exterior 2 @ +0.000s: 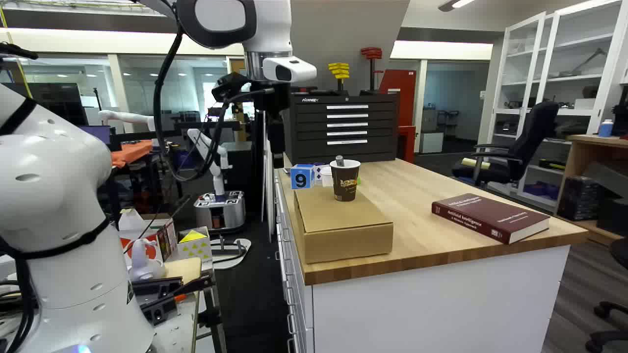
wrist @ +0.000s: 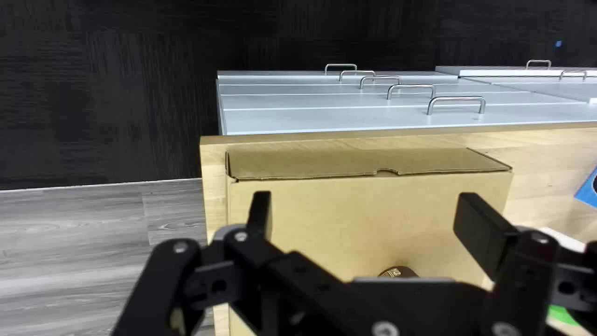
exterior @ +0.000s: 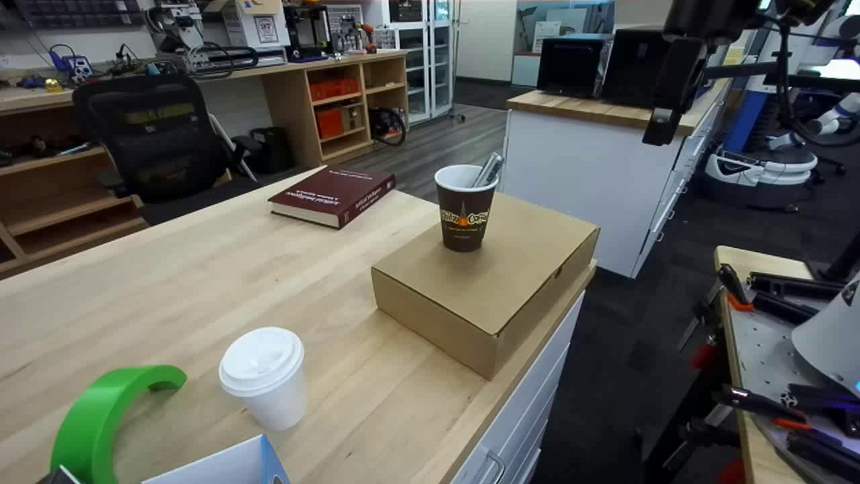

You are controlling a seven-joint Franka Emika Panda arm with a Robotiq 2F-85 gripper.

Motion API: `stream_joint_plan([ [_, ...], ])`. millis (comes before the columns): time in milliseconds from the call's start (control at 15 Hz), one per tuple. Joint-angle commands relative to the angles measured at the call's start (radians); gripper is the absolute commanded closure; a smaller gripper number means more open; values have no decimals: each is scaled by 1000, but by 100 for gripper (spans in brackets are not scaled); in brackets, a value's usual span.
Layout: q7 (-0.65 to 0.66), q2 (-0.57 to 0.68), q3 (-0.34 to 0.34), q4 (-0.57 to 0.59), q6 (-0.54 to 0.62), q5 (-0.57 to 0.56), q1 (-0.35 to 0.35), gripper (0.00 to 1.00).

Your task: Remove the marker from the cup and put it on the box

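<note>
The dark brown cup (exterior: 465,222) stands upright on top of the flat tan cardboard box (exterior: 416,269). In an exterior view the cup (exterior 2: 345,182) shows again on the box (exterior 2: 343,215). The marker (exterior: 489,169) leans inside the cup, its greyish end above the rim; it also shows there (exterior 2: 339,160). My gripper (exterior: 662,128) hangs in the air, higher than the cup and off to its side; it also shows here (exterior 2: 277,152). In the wrist view the gripper (wrist: 367,198) is open and empty above the box (wrist: 345,210). The cup (wrist: 399,271) is mostly hidden by the gripper body; the marker is hidden.
A dark red book (exterior: 332,195) lies on the wooden table (exterior: 168,282). A white lidded cup (exterior: 265,376) and a green arch (exterior: 94,423) stand on it too. A blue-and-white number box (exterior 2: 301,176) and a black tool chest (exterior 2: 343,130) are behind the cup. The box lies near the table edge.
</note>
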Motion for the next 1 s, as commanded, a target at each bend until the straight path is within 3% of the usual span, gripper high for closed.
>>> stream_joint_plan([
  [0, -5, 0, 8, 2, -4, 5, -9, 0],
  [467, -5, 0, 8, 2, -4, 5, -9, 0],
  [933, -11, 66, 49, 98, 35, -123, -41, 0],
])
